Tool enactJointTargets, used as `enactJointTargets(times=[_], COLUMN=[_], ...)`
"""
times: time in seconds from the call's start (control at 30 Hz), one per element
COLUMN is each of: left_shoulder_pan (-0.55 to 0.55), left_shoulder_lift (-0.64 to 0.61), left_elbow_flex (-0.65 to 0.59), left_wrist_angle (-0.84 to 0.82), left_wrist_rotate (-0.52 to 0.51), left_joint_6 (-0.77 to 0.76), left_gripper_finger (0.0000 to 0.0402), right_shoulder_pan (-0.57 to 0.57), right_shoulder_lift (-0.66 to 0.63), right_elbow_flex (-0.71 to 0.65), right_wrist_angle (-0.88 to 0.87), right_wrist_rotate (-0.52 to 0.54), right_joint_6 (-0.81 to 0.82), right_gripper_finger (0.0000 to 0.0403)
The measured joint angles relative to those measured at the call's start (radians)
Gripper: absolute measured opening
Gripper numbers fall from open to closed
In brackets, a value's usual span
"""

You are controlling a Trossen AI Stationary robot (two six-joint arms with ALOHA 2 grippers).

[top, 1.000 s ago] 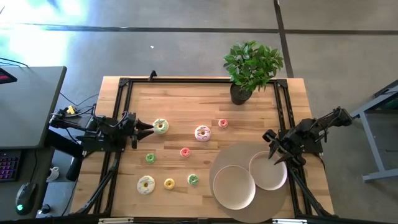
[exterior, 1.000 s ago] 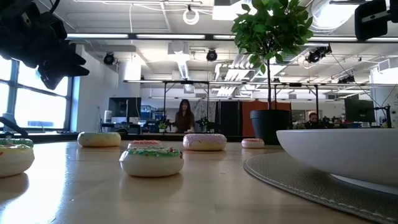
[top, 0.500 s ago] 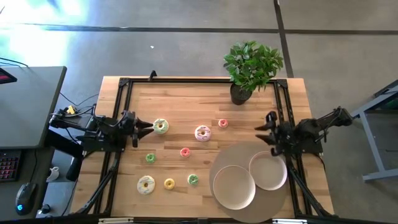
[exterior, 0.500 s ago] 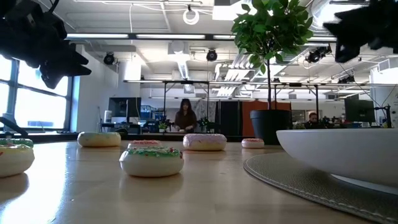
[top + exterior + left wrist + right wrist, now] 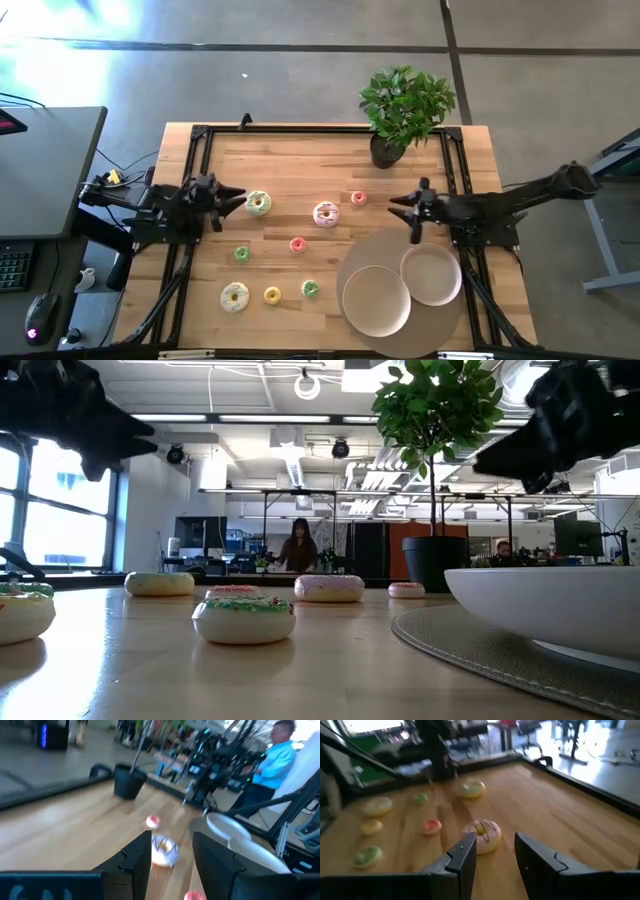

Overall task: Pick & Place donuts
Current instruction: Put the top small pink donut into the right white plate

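Right hand (image 5: 404, 208) reaches level toward the pink donut (image 5: 325, 214), fingers parted, holding nothing.

Layout from above. The surface (image 5: 300, 160) carries a plant (image 5: 405, 105) at its far edge, right of centre. A mat (image 5: 385, 250) lies at the near right, with two plates on it: one plate (image 5: 376, 300) nearer the front, the other plate (image 5: 432, 275) to its right. Donuts (image 5: 325, 214) are scattered over the middle and near left. The left tool (image 5: 238, 200) sits at the left side, just beside the leftmost far donut (image 5: 258, 204). The right tool (image 5: 400, 206) lies right of the middle, between the plant and the plates.
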Motion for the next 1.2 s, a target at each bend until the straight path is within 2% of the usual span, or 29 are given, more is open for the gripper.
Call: enactJointTargets(times=[0.17, 0.37, 0.53, 0.7, 0.87, 1.03, 1.2], left_shoulder_pan=[0.0, 0.0, 0.0, 0.0, 0.0, 0.0, 0.0], left_shoulder_lift=[0.018, 0.032, 0.032, 0.032, 0.032, 0.032, 0.032], left_elbow_flex=[0.0, 0.0, 0.0, 0.0, 0.0, 0.0, 0.0], left_wrist_angle=[0.072, 0.111, 0.108, 0.101, 0.072, 0.041, 0.028], left_wrist_rotate=[-0.006, -0.066, -0.068, -0.068, -0.066, -0.065, -0.065], left_joint_6=[0.046, 0.047, 0.047, 0.047, 0.038, 0.036, 0.035], left_gripper_finger=[0.0142, 0.0142, 0.0142, 0.0142, 0.0142, 0.0142, 0.0142], right_shoulder_pan=[-0.118, -0.247, -0.305, -0.341, -0.369, -0.387, -0.38], right_shoulder_lift=[0.308, 0.629, 0.841, 0.998, 1.077, 1.053, 0.927], right_elbow_flex=[0.1, 0.222, 0.323, 0.41, 0.461, 0.467, 0.461], right_wrist_angle=[-0.003, 0.002, 0.001, 0.008, -0.026, -0.054, -0.126], right_wrist_rotate=[-0.081, -0.174, -0.209, -0.25, -0.249, -0.265, -0.297], right_joint_6=[0.017, 0.02, -0.01, -0.013, 0.037, 0.04, 0.041], right_gripper_finger=[0.0131, 0.0131, 0.0131, 0.0131, 0.0105, 0.002, 0.0027])
